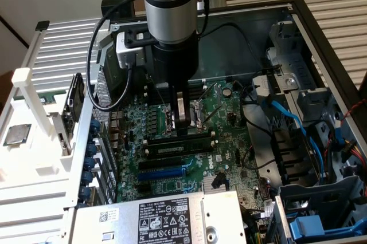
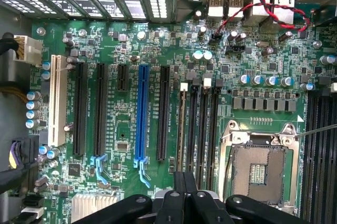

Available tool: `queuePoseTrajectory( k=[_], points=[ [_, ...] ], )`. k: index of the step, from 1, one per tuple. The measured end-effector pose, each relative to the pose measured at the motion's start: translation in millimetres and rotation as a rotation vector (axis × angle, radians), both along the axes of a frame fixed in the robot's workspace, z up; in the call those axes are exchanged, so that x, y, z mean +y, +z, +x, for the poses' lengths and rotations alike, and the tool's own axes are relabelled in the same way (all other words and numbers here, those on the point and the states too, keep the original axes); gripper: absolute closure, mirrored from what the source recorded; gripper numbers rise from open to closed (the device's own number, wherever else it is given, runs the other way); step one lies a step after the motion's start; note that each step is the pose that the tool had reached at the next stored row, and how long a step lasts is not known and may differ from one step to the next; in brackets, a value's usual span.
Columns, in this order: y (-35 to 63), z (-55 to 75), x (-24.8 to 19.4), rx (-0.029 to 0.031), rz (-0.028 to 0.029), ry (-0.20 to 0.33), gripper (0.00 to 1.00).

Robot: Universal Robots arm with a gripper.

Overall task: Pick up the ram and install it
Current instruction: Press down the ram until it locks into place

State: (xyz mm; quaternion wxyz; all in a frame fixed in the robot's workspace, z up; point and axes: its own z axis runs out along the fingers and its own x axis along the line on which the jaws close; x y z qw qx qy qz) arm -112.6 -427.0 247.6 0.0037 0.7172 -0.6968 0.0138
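**Ram sitting in a memory slot, pincer closed over it**

Starting nearest the exterior camera, I am looking at the grey power supply [image 1: 155, 218] with its label sheet. It is lying well off from the CPU socket [image 2: 258, 169], beyond the expansion slots. Next toward the socket, the blue expansion slot [image 1: 166, 172] is running across the green motherboard [image 1: 229, 141], with a black slot between it and the memory bank.

The ram [image 1: 175, 149] is standing on edge in the memory slot farthest from the CPU socket, on the socket's blue-slot side. In the wrist view I am seeing the ram [image 2: 182, 129] from above as a thin brownish line beside three black memory slots [image 2: 202, 129] that are lying closer to the socket.

The gripper [image 1: 183, 125] is hanging straight down from the arm [image 1: 171, 3] over the edge of the socket and the memory bank. In the wrist view its black fingers [image 2: 178, 192] are pressing together with nothing showing between them, and the gripper [image 2: 184, 182] is lining up over about the middle of the stick. I cannot tell whether the tips are touching the ram.

Farther out, on the exterior view's right of the socket, blue cables [image 1: 287, 115] are looping past a metal drive cage [image 1: 298, 66].
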Motion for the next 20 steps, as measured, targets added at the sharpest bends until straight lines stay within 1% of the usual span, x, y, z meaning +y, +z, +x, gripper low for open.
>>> queuePoseTrajectory(
  k=[3, 8, 20],
  points=[
    [5.4, 0.0, 0.0, 0.0, 0.0, 0.0, 0.9],
    [5.6, 0.0, 0.0, -0.0001, 0.0001, -0.001, 0.9],
    [5.7, 0.0, 0.0, 0.0, -0.0001, -0.17, 0.9]
  ],
)
